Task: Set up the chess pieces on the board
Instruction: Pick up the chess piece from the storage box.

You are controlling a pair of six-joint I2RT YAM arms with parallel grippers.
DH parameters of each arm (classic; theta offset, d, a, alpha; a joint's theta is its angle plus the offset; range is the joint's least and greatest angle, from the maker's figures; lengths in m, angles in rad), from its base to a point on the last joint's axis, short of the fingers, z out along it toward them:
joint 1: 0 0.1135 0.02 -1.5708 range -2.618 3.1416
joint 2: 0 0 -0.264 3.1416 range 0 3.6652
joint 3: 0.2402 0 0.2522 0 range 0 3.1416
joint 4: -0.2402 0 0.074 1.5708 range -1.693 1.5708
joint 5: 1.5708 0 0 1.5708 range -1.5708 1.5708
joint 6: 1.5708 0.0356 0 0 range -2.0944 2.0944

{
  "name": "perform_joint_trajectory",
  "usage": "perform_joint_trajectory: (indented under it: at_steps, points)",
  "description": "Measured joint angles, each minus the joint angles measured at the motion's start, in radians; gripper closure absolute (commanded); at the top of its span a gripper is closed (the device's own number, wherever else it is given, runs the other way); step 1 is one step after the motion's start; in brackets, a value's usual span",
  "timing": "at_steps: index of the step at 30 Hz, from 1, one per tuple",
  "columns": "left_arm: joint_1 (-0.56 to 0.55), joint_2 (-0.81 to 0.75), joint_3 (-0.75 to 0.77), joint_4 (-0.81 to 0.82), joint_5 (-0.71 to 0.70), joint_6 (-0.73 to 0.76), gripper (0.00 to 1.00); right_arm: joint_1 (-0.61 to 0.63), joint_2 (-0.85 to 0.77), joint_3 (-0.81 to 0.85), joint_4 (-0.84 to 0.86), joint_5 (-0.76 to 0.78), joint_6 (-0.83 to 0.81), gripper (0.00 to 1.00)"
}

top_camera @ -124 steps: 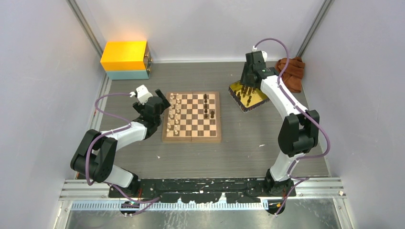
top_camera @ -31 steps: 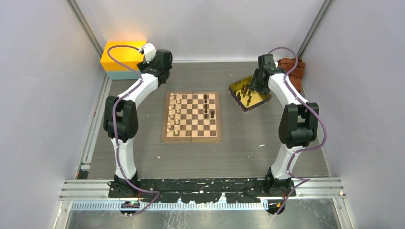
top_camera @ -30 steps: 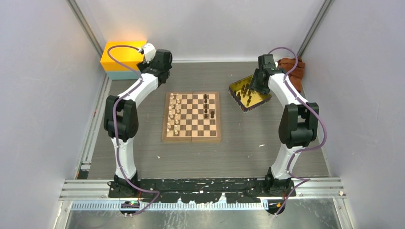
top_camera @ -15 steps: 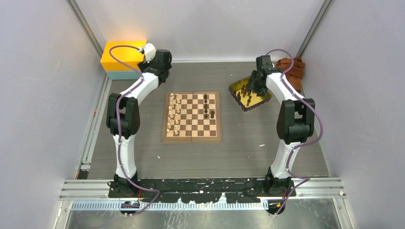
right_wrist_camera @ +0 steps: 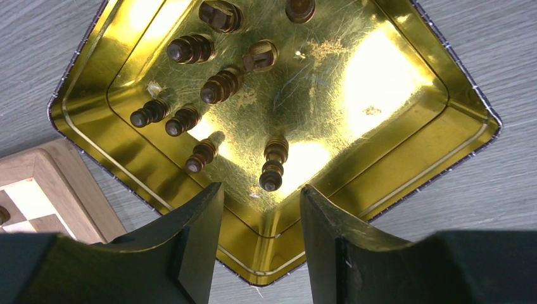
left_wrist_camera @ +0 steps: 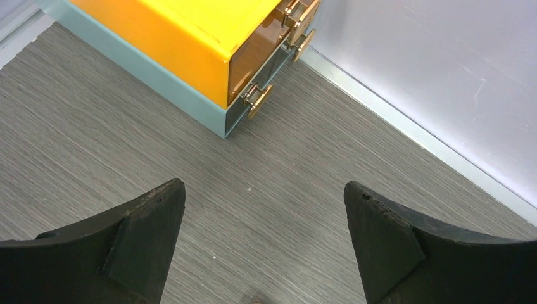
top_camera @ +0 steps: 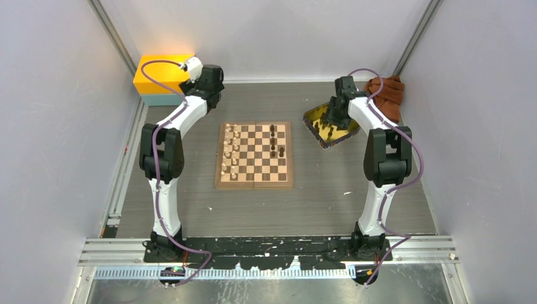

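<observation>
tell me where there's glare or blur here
right wrist: bright glare patches on the shiny gold metal tray, dark brown wooden chess pieces in it look sharp; left wrist: even light, grey wood-grain tabletop crisp; top external: flat light, pieces on the checked wooden board too small to resolve

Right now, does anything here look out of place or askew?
Only mildly: the gold tray sits cornerwise to the board, and a brown cloth lies crumpled in the far right corner. Nothing looks spilled or broken.

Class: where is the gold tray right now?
Top view: the gold tray sits right of the board, near the brown cloth, beneath the right claw.
</observation>
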Motion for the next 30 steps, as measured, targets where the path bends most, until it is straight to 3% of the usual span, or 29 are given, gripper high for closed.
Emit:
perform_joint_trajectory:
  at_steps: [19,30]
  points:
    - [0.013,0.000,0.000,0.022,0.021,0.002,0.05,0.000,0.048,0.002,0.032,0.000,0.000,0.57]
    - [0.019,0.000,0.000,0.029,0.031,0.003,0.06,0.000,0.063,0.015,0.033,0.002,0.000,0.88]
